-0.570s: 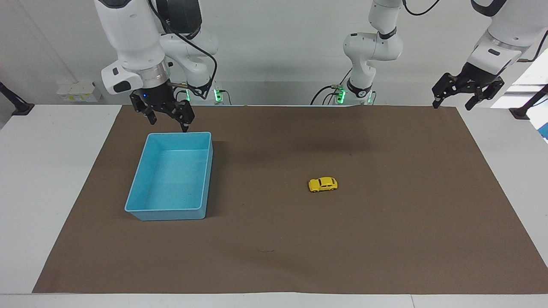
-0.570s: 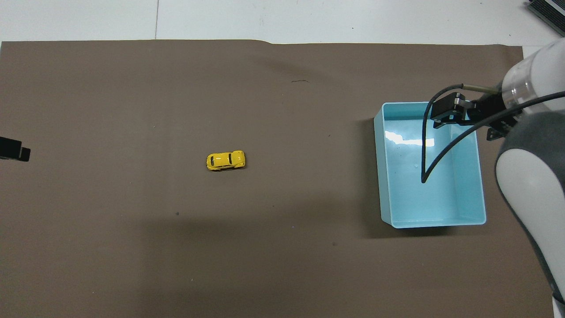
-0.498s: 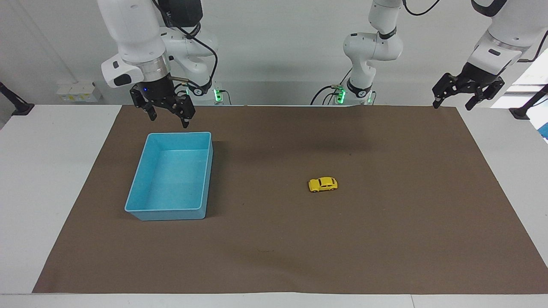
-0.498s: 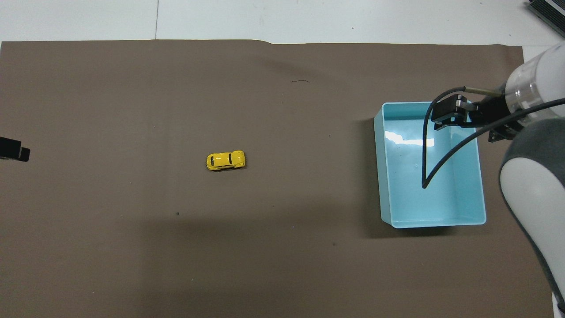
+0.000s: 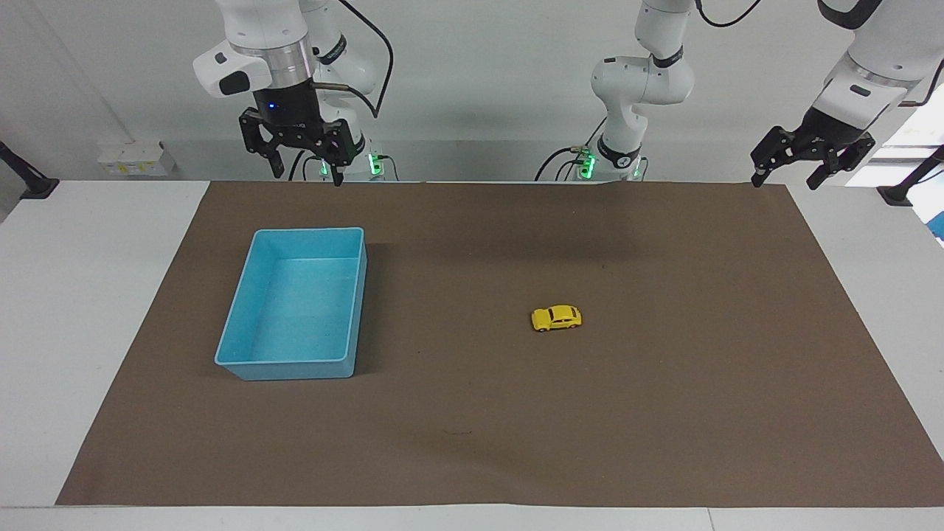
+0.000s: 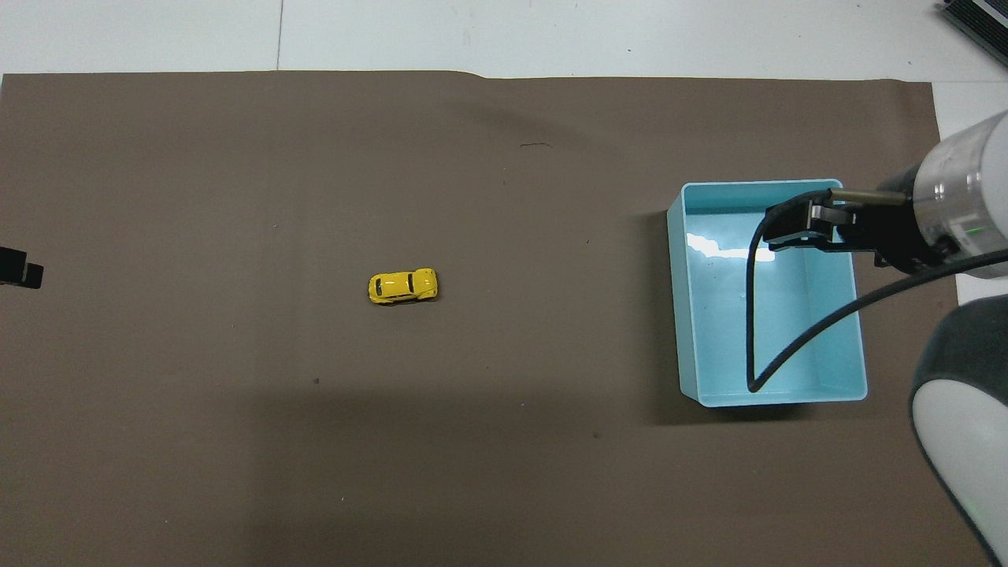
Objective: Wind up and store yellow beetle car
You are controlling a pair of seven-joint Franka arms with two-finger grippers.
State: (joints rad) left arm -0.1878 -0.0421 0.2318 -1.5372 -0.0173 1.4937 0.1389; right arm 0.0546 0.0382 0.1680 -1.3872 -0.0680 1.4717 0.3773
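The yellow beetle car (image 5: 556, 318) stands on its wheels on the brown mat, apart from both grippers; it also shows in the overhead view (image 6: 402, 287). The light-blue bin (image 5: 295, 310) lies empty toward the right arm's end of the table, also in the overhead view (image 6: 787, 299). My right gripper (image 5: 306, 171) is open and empty, raised high over the mat's edge by the bin's robot-side end; in the overhead view it (image 6: 819, 228) overlaps the bin. My left gripper (image 5: 784, 181) is open and empty, waiting high over the mat's corner at the left arm's end; only its tip (image 6: 20, 273) shows from overhead.
The brown mat (image 5: 472, 413) covers most of the white table. The right arm's black cable (image 6: 752, 331) hangs across the bin in the overhead view. Nothing else lies on the mat.
My right gripper has risen and drawn back toward the robots, away from the bin's robot-side rim. The left gripper, car and bin have stayed put.
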